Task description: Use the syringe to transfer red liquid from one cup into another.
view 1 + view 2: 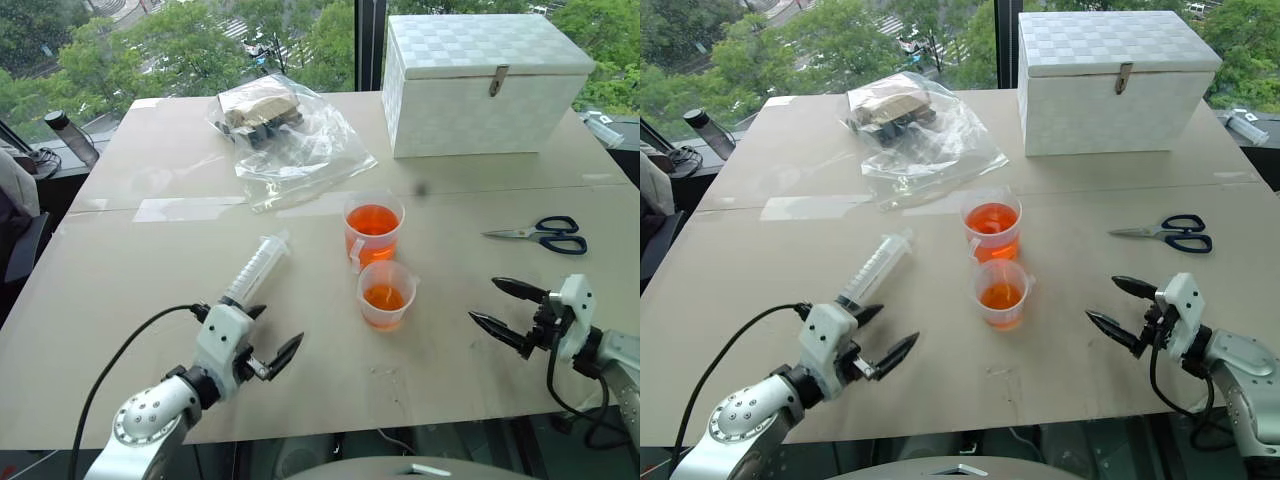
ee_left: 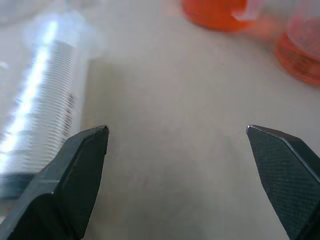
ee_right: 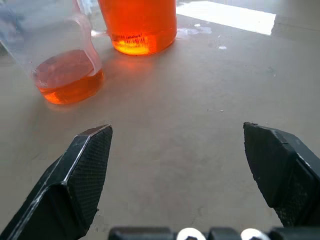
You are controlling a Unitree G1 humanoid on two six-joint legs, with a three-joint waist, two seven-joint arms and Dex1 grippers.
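1. The syringe [image 1: 256, 268] lies flat on the bench [image 1: 120, 290], tip pointing toward the robot, just beside the left gripper [image 1: 274, 334]. Nothing holds it.
2. Tall cup [image 1: 373, 231] stands mid-bench holding red liquid [image 1: 373, 219]; its white tab faces the short cup [image 1: 386, 295], which stands just in front of it with a shallow layer. The two are close, probably so the transfer needs little travel.
3. Left gripper: fingers released, spread wide, empty, beside the syringe barrel and likely positioned to take it.
4. Right gripper [image 1: 508, 310]: fingers released, empty, aimed toward the cups, well apart from them.
5. Farther out: scissors [image 1: 541, 234], a plastic bag [image 1: 285, 135], a white box [image 1: 478, 82].
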